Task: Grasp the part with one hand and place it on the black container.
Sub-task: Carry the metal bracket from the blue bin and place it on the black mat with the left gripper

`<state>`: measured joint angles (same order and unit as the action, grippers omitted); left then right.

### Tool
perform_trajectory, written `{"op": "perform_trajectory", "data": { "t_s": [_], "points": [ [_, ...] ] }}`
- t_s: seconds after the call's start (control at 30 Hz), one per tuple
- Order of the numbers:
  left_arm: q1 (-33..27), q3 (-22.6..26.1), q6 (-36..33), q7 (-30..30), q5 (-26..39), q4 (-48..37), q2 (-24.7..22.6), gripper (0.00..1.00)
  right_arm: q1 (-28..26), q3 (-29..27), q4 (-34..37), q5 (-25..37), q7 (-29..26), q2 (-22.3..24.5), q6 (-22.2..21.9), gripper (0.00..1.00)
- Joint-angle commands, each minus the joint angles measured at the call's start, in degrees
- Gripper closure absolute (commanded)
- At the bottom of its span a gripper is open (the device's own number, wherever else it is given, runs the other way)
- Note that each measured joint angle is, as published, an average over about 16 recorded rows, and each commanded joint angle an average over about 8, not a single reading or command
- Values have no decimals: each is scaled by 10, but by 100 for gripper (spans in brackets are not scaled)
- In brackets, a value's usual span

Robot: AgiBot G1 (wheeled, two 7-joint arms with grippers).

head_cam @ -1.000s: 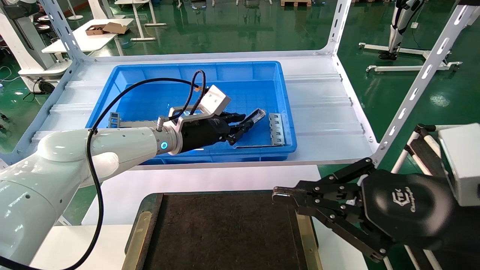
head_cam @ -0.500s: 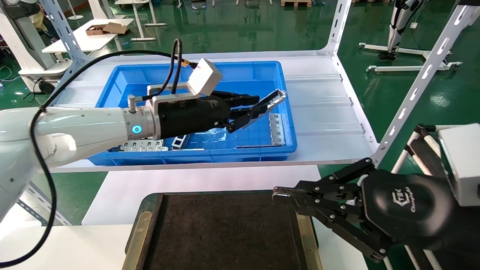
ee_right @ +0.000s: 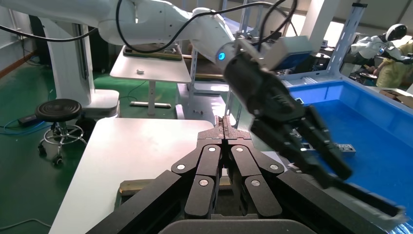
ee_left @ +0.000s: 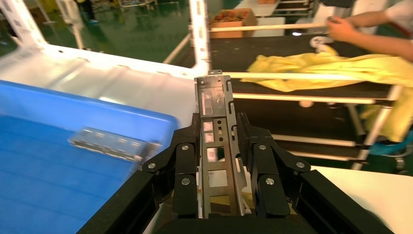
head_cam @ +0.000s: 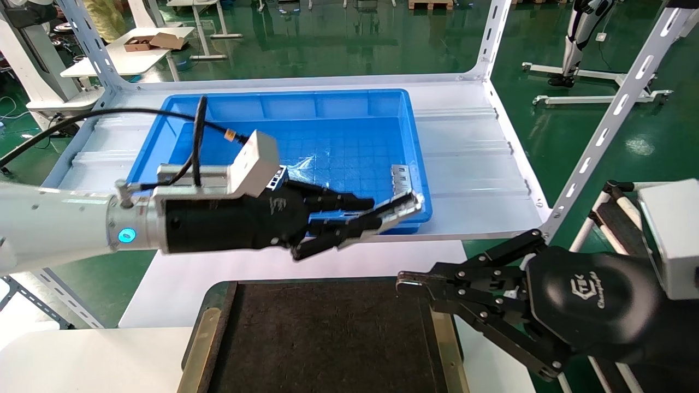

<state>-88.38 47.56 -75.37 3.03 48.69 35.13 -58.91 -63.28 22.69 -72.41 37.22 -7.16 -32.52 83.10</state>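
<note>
The part point(head_cam: 401, 210), a slim grey metal channel with rectangular cutouts, is clamped lengthwise in the left claw point(head_cam: 355, 224), its free end jutting above the blue bin's point(head_cam: 349, 109) near rim. The black container point(head_cam: 322, 338), a shallow felt-like tray with brass-coloured side strips, lies below and nearer the robot.

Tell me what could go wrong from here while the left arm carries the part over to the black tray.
1. The left gripper pinches the part along its middle, but it could still twist or slip in transit.
2. The right gripper is parked, shut, over the black container's right edge; the overhanging part could clip it on the way down.
3. The part's tip sits close to the blue bin's front rim and might snag it.
</note>
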Motion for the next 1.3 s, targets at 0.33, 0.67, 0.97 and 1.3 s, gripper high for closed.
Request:
{"op": "perform_trajectory", "data": {
  "t_s": [0.33,0.67,0.97,1.3],
  "points": [
    [130,9,81,-76,-6,199,89,100,0,0,0,0,0,0,0,100],
    [265,35,256,-154,15,315,122,100,0,0,0,0,0,0,0,100],
    [343,70,460,-254,39,327,78,100,0,0,0,0,0,0,0,100],
    [346,111,663,-347,49,249,-31,100,0,0,0,0,0,0,0,100]
  ]
}}
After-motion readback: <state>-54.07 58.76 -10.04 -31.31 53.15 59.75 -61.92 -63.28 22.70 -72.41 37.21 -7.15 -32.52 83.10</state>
